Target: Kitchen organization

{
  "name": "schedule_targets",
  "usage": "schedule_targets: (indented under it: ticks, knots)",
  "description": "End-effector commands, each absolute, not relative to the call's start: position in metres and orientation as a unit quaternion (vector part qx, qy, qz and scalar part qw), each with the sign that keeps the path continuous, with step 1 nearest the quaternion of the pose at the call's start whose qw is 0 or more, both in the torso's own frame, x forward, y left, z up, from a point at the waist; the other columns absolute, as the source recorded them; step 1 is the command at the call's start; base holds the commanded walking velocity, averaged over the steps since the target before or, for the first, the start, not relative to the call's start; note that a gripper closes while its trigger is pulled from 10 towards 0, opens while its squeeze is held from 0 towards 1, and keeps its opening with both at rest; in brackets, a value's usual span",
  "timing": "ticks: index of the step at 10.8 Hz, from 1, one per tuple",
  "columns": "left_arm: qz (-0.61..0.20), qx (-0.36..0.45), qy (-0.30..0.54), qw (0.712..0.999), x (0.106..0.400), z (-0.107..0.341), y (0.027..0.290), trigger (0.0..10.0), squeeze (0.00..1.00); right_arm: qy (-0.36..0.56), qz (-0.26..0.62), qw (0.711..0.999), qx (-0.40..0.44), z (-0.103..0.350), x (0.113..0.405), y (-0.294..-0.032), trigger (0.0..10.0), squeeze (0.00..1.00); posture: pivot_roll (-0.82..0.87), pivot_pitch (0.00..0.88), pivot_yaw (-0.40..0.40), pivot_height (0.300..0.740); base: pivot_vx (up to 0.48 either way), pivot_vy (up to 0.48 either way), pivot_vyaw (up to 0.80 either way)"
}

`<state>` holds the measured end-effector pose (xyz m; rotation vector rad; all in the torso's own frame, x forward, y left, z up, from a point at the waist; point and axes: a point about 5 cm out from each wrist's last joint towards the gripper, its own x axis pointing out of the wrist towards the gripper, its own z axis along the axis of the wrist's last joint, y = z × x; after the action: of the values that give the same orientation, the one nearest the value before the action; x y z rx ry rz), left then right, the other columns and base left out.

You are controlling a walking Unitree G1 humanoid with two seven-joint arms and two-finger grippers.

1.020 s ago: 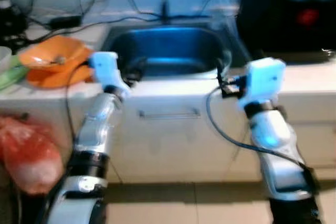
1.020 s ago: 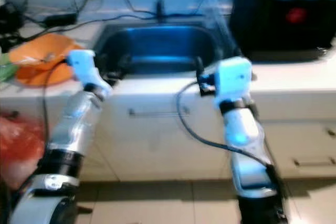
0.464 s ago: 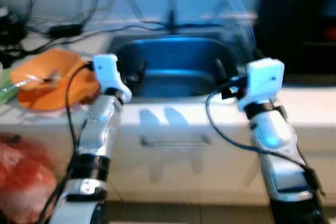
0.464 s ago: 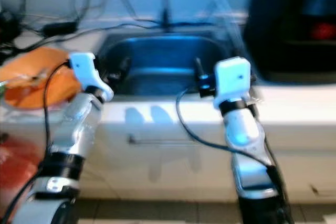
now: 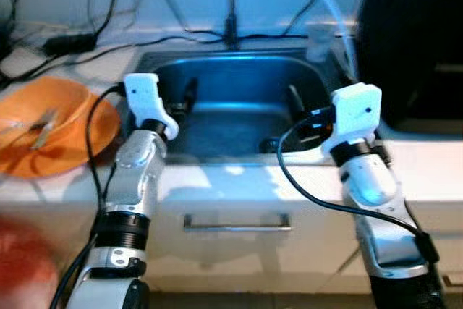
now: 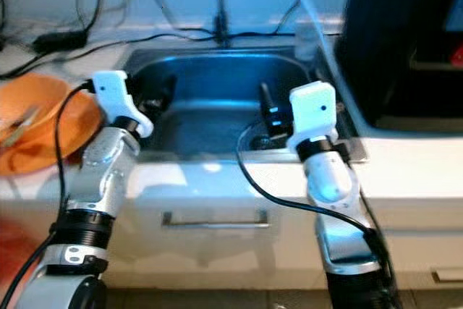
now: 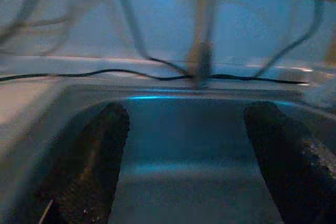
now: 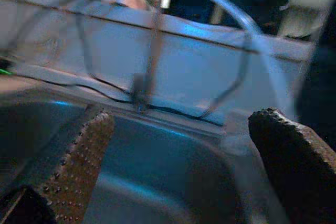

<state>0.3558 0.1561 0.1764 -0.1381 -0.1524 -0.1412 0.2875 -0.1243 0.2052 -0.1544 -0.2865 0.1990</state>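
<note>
At the far left, on the white counter point(image 5: 239, 182), sits a wide orange plastic bowl point(image 5: 51, 135) with what looks like a utensil lying in it. Just right of it the left gripper point(image 5: 187, 99) reaches over the near rim of the stainless steel sink point(image 5: 239, 70), its fingers spread wide and holding nothing. The bowl lies to that gripper's left, close beside its forearm, so I judge the left arm far the nearer one for any reach toward it. Across the basin the right gripper point(image 5: 295, 103) hangs over the sink's right side, fingers likewise parted and empty, beneath the tap point(image 5: 230, 5) and its clear curved hose point(image 5: 325, 1).
</note>
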Motion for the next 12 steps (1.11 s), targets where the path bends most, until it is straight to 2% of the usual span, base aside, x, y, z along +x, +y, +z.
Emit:
schedule_targets:
  ticks: [1, 3, 6, 8, 10, 12]
  knots:
    - [-0.054, -0.065, -0.083, 0.993, 0.356, 0.181, 0.162, 10.0, 0.00, -0.148, 0.106, 0.982, -0.057, 0.212, 0.287, -0.122, 10.0, 0.00, 0.04, 0.000, 0.072, 0.740, 0.000, 0.000, 0.00]
    - [-0.045, -0.057, -0.084, 0.994, 0.357, 0.183, 0.163, 10.0, 0.00, -0.156, 0.114, 0.978, -0.081, 0.213, 0.287, -0.120, 10.0, 0.00, 0.04, 0.000, 0.074, 0.740, 0.000, 0.000, 0.00]
    - [-0.045, -0.059, -0.081, 0.994, 0.358, 0.184, 0.162, 10.0, 0.00, -0.151, 0.113, 0.979, -0.076, 0.211, 0.287, -0.119, 10.0, 0.00, 0.04, 0.000, 0.078, 0.740, 0.000, 0.000, 0.68]
    - [-0.038, -0.060, -0.076, 0.995, 0.358, 0.182, 0.164, 10.0, 0.00, -0.143, 0.105, 0.982, -0.072, 0.208, 0.288, -0.120, 10.0, 0.00, 0.04, 0.000, 0.078, 0.740, 0.000, 0.000, 0.00]
    - [-0.032, -0.059, -0.072, 0.995, 0.359, 0.182, 0.165, 10.0, 0.00, -0.097, 0.051, 0.993, -0.036, 0.201, 0.295, -0.129, 10.0, 0.00, 0.04, 0.000, 0.078, 0.740, 0.000, 0.000, 0.00]
    - [-0.028, -0.047, -0.076, 0.996, 0.359, 0.184, 0.165, 10.0, 0.00, -0.066, 0.050, 0.996, 0.029, 0.199, 0.298, -0.130, 10.0, 0.00, 0.04, 0.000, 0.078, 0.740, 0.000, 0.000, 0.00]
